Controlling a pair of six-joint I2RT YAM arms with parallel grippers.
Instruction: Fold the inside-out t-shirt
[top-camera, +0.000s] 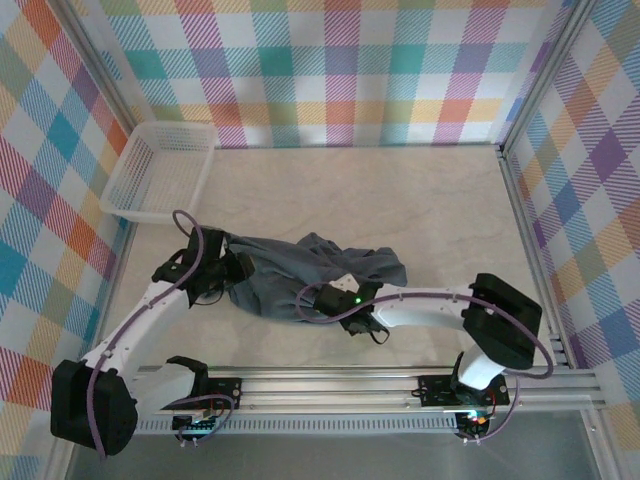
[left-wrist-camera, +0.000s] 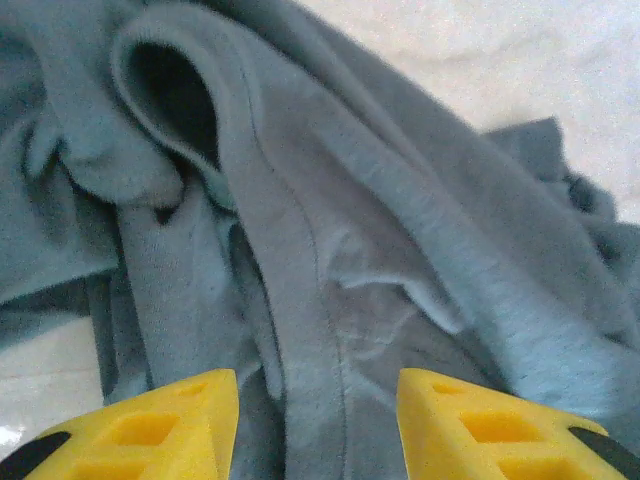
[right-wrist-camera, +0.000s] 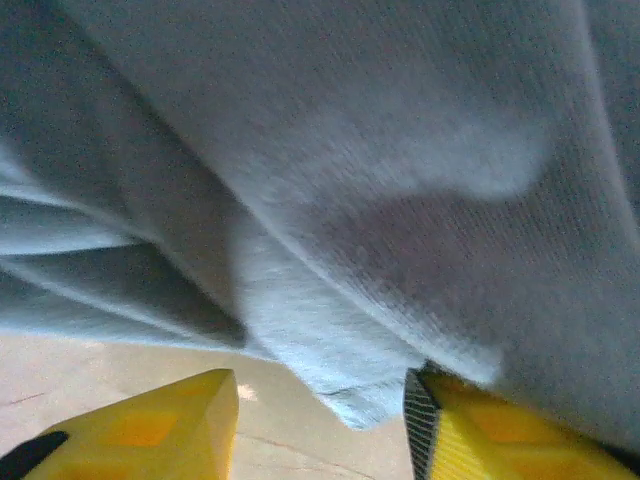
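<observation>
Inside-out t-shirt (top-camera: 310, 275) lies bunched, bare tabletop (top-camera: 400, 190) beyond its far edge.

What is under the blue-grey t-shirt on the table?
The pale table shows all around the t-shirt, and the right wrist view shows it just below a hanging edge. Whatever lies beneath the bunched middle is covered by cloth and cannot be seen.

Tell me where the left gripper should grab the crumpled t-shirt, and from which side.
Probably the raised seamed ridge of the t-shirt, approached from the heap's left end: it stands proud of the folds and runs between the open fingers of the left gripper, ready to pinch.
</observation>
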